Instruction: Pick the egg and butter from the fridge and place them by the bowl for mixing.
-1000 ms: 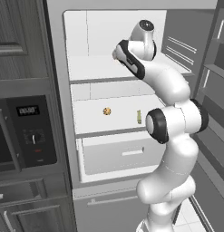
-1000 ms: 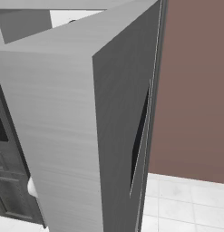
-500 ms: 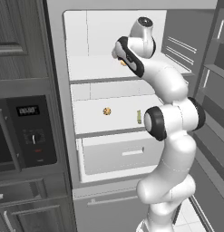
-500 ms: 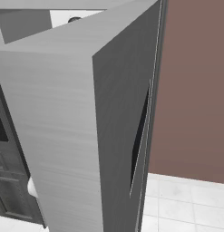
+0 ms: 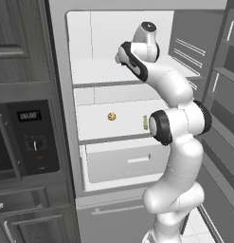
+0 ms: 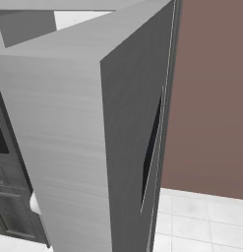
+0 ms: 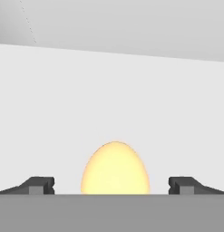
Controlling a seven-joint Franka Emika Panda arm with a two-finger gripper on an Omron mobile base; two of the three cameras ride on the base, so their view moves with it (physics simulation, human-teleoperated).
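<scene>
The fridge (image 5: pixel 80 57) stands open, white inside. In the hand view the egg (image 7: pixel 115 167), smooth and yellow-orange, rests on the white upper shelf (image 5: pixel 97 71), centred between my two fingertips (image 7: pixel 41 185). My gripper (image 7: pixel 111 183) is open and its jaws stand wide on either side of the egg, apart from it. In the left base view the arm reaches to that upper shelf. The butter (image 5: pixel 145 122), a thin olive-yellow stick, lies on the middle shelf just left of the arm's elbow. The bowl is out of view.
A brown speckled cookie-like round (image 5: pixel 112 116) lies on the middle shelf left of the butter. A white drawer (image 5: pixel 125 161) with a handle sits below. A dark oven unit (image 5: pixel 28 137) stands left of the fridge. The grey fridge door (image 6: pixel 93 138) blocks the right base view.
The hand has moved a little left and down, deeper onto the upper shelf toward the egg. The jaws have stayed open.
</scene>
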